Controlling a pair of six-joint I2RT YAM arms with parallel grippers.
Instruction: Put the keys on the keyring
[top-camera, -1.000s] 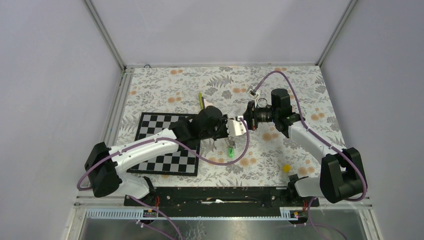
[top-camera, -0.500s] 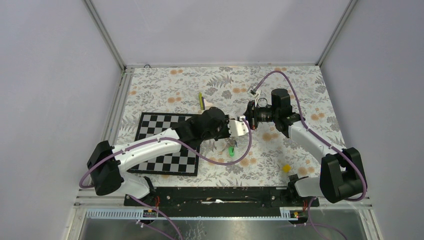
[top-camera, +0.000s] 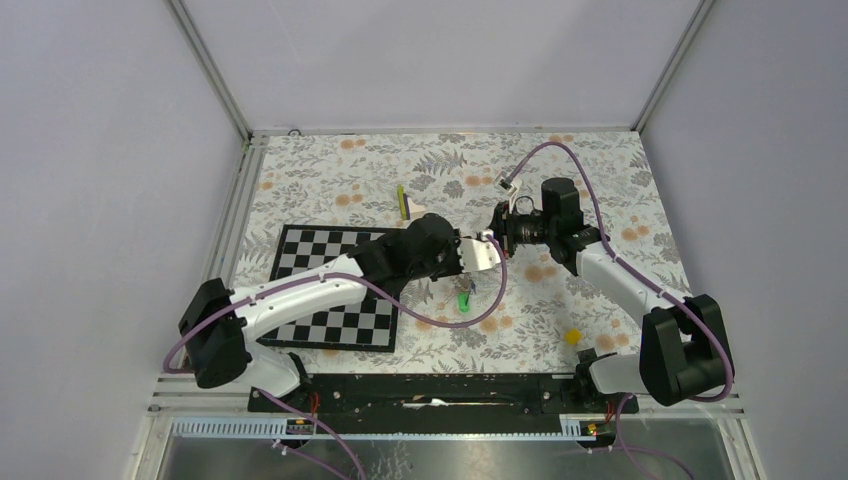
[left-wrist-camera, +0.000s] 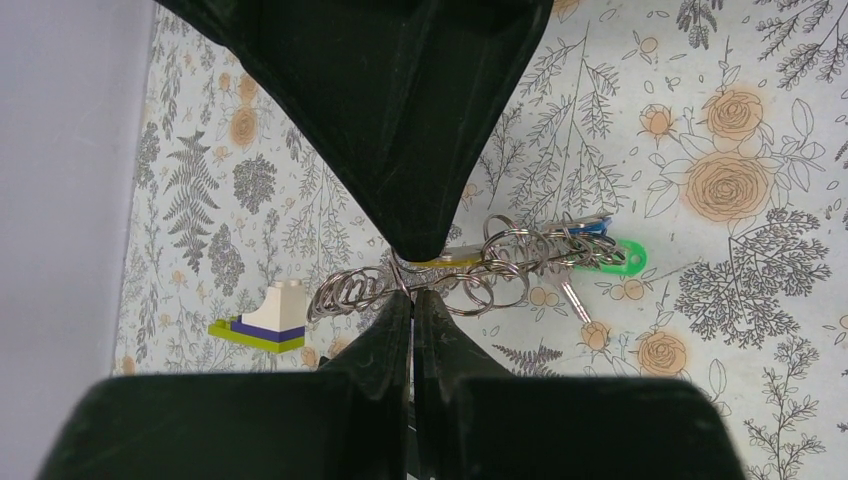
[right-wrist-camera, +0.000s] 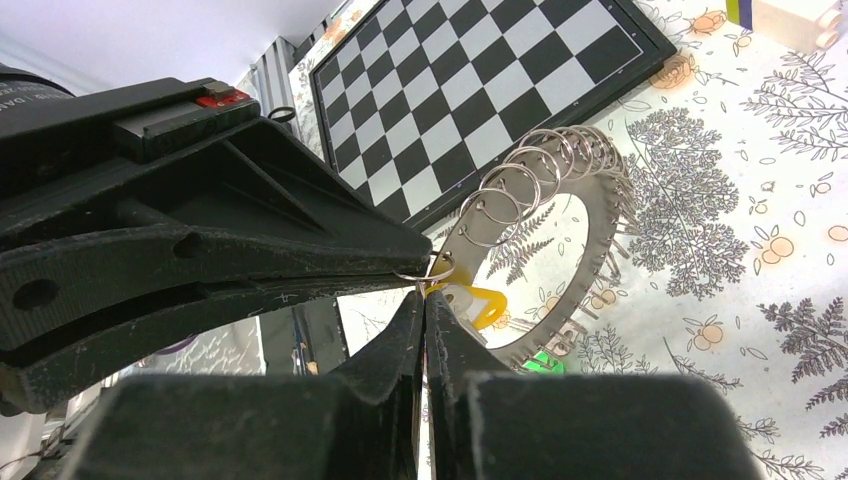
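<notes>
The keyring (right-wrist-camera: 604, 243), a thin grey loop with a jagged edge, hangs in the air between both grippers and carries several small split rings (right-wrist-camera: 540, 163). My left gripper (left-wrist-camera: 411, 292) is shut on the keyring's wire (left-wrist-camera: 345, 290). My right gripper (right-wrist-camera: 424, 296) is shut on a small ring holding the yellow key (right-wrist-camera: 481, 301), tip to tip with the left gripper (top-camera: 482, 252). A green key (left-wrist-camera: 622, 258), a blue key (left-wrist-camera: 591, 225) and a bare silver key (left-wrist-camera: 572, 297) dangle from the loop. From above, the green key (top-camera: 463, 299) hangs below the right gripper (top-camera: 497, 239).
A checkerboard (top-camera: 330, 290) lies under the left arm. A white, purple and green block (left-wrist-camera: 265, 320) sits on the floral cloth nearby. A small yellow piece (top-camera: 572, 336) lies near the right arm's base.
The left arm has pushed a little to the right, closing on the right gripper. The hanging keyring and green key shifted slightly with it. Both grippers stayed shut.
</notes>
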